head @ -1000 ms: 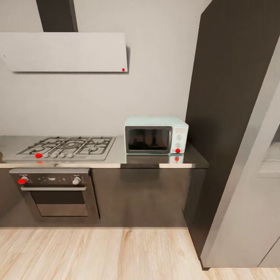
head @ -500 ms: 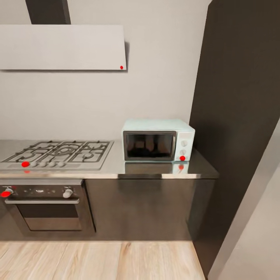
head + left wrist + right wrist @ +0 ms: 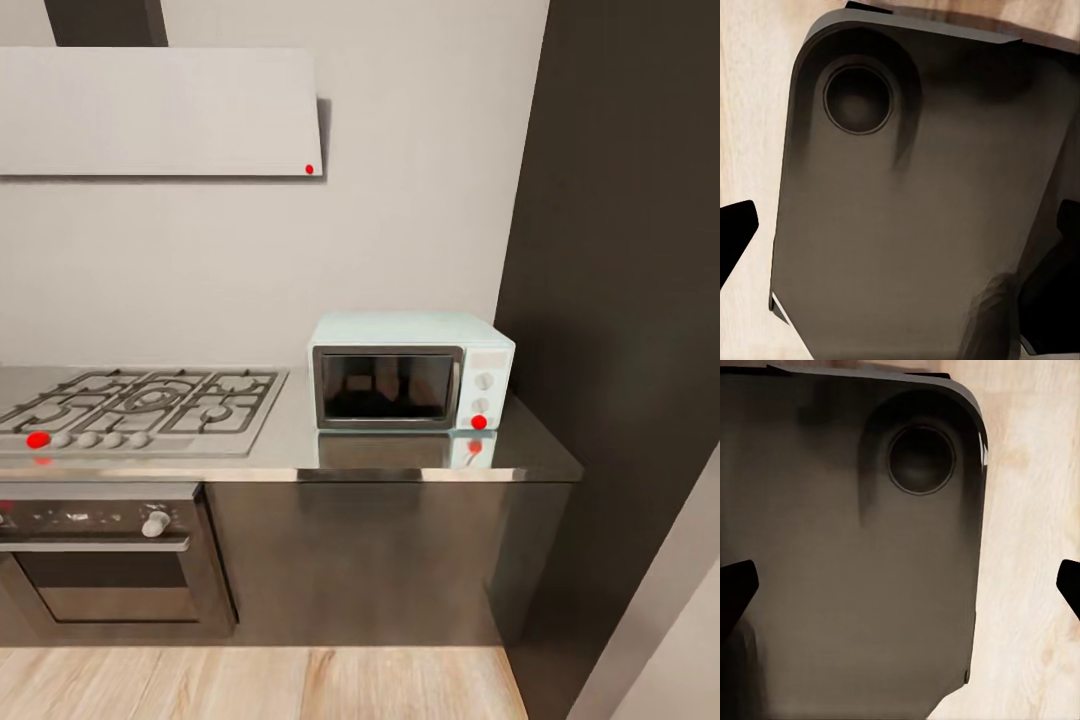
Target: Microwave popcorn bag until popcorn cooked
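- Microwave (image 3: 410,371) sits on the countertop (image 3: 290,440) at its right end, just beside a tall dark cabinet (image 3: 630,300); its dark glass door is closed, and its two round knobs sit on the white panel at the right.
- Left of it on the same worktop I see the gas hob (image 3: 140,400), with the built-in oven (image 3: 100,560) below and the white hood (image 3: 160,110) on the wall above.
- On the stretch of worktop I have in view I can find no popcorn bag, so I judge it lies elsewhere on the counter.
- Left gripper (image 3: 900,225): both dark fingertips sit at opposite edges of the wrist picture, so the jaws stand wide with nothing between them; beneath them I see the robot's dark base (image 3: 915,210) and the wooden floor (image 3: 750,112).
- Right gripper (image 3: 900,585): likewise spread wide and empty over the base and floor.
- By my reading nothing of the task is done yet: the bag is not in hand, the door is not opened, no heating is started. Finding and picking up the bag comes first.
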Motion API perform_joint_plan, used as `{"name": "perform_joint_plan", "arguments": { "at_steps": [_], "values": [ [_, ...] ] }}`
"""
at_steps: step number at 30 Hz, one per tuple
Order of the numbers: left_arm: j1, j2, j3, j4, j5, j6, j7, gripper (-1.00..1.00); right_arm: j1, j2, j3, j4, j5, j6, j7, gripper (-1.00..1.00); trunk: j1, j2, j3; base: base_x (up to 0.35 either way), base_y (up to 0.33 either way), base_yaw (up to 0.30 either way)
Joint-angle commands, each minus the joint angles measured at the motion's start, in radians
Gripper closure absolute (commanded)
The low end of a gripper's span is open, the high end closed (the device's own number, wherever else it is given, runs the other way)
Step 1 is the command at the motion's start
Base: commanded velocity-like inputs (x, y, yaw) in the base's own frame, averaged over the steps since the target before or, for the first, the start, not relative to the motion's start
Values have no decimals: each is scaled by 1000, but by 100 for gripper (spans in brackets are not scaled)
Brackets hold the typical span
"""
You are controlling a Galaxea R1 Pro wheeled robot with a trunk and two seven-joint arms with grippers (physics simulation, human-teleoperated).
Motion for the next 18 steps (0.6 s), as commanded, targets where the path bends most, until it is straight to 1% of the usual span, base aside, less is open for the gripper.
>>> {"name": "perform_joint_plan", "arguments": {
  "at_steps": [1,4,14,18],
  "values": [
    [0,0,6,0,4,-1,1,-100,0,0,1,0,0,-3,0,-100,0,0,-1,71,-58,0],
    [0,0,6,0,4,-1,1,-100,0,0,1,0,1,-4,0,-100,0,0,-1,149,-160,0],
    [0,0,5,-1,5,-1,1,-100,0,1,1,0,0,-3,0,-100,0,0,-1,234,-193,0],
    [0,1,5,-1,5,-1,1,-100,0,0,1,0,0,-3,0,-100,0,0,-1,108,-77,0]
  ]
}}
